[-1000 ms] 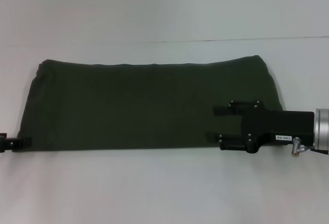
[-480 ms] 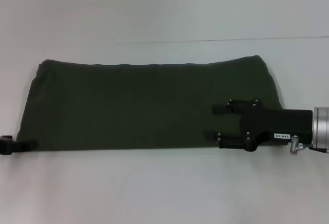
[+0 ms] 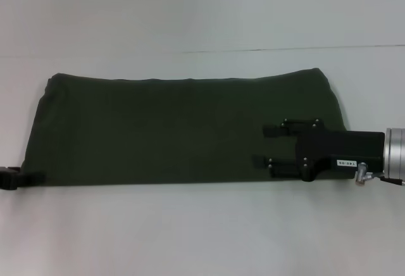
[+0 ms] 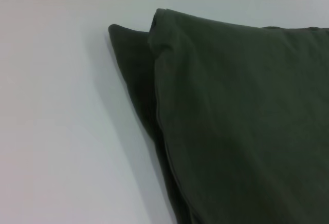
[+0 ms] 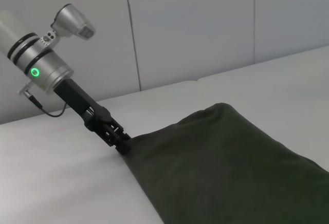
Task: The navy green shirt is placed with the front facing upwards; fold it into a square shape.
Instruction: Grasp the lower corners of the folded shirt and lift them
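The navy green shirt (image 3: 177,127) lies folded into a long band across the table, plain green side up, with no lettering showing. My right gripper (image 3: 259,144) hovers over the band's right part, open, both fingers pointing left with nothing between them. At the near-left corner of the shirt (image 5: 216,167), my left gripper (image 3: 35,176) is low on the table. In the right wrist view the left gripper (image 5: 122,146) is still open at that corner. The left wrist view shows the stacked layers of the shirt (image 4: 241,121) at that end.
The white table (image 3: 190,232) extends in front of the shirt and behind it, with a seam line (image 3: 285,49) running across the back. A pale panelled wall (image 5: 190,23) stands beyond the table.
My right gripper has drifted slightly toward the far side over the shirt. The left gripper has barely shifted at the corner, and the shirt lies the same.
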Tool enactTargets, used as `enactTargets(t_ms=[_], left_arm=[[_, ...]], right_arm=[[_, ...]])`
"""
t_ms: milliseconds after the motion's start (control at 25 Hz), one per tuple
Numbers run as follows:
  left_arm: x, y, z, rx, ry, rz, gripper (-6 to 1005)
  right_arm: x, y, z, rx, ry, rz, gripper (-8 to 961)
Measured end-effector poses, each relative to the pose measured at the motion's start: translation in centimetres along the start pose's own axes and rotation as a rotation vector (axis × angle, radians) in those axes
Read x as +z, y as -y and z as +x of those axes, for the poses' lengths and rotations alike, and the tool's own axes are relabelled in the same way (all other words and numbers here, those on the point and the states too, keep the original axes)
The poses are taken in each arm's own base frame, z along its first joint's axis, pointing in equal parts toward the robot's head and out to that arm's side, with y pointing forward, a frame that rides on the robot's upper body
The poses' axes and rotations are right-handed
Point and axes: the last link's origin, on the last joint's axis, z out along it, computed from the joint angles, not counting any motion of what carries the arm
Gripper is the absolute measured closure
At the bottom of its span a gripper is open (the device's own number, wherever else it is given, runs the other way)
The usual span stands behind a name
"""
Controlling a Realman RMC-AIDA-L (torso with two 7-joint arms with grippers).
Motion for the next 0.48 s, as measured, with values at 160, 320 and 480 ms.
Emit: enactTargets(t_ms=[160,320,480], left_arm=[[0.02,-0.02,0.09,0.002,-0.002,0.001,282],[0.01,0.01,0.18,0.002,-0.006,0.003,432],[0.01,-0.06,0.32,0.007,-0.009,0.000,647]], right_arm=[[0.00,0.01,0.00,0.001,0.000,0.001,203],[-0.08,0.00,0.10,0.007,0.000,0.004,203],[-0.47,0.12,0.25,0.016,0.006,0.019,203]])
